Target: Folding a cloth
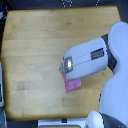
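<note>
White and grey, the robot's forearm fills the exterior view's right half, reaching in from the right edge toward the middle of the picture, seen from above and nearest the camera. Its wide shell slopes slightly downward to the exterior view's left and ends in a grey face with a small bright square patch on it. The hand sits at this end, almost wholly hidden under the shell; only a grey fingertip shows, sticking out to the left, so whether the hand is wide, narrow or holding anything cannot be told.

Just below and partly under this end lies the cloth, a small pink-magenta piece, flat on the tabletop. Only its lower part shows, a roughly rectangular patch slightly skewed, and a small sliver above the fingertip; the rest runs beneath the arm and is hidden. Contact between hand and cloth cannot be judged from this view.

Beneath everything spreads the tabletop, a light wooden board with visible grain, large compared with the cloth. The cloth lies right of the board's centre and toward its lower edge. Dark surroundings border the board on the exterior view's left and top.
</note>
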### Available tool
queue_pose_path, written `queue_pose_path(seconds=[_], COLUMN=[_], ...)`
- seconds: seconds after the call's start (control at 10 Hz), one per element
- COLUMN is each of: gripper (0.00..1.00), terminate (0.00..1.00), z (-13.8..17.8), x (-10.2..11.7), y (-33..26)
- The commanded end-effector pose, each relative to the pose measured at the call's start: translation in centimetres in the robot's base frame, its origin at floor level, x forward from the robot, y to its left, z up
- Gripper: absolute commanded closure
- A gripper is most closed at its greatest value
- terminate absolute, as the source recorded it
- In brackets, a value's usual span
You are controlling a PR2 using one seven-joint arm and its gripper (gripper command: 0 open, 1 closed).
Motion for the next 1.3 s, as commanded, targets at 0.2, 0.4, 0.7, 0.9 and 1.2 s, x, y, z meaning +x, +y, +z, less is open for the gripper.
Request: queue_pose_path(seconds=[0.2,0.4,0.7,0.9,1.2], gripper=[0.00,0.00,0.00,0.00,0.00], terminate=[0.00,0.00,0.00,0.00,0.00], z=[1.9,4.1,6.1,6.2,9.3], x=[2.4,2.8,3.1,2.6,4.6], y=[-1.4,-1.9,-2.7,-3.0,-4.3])
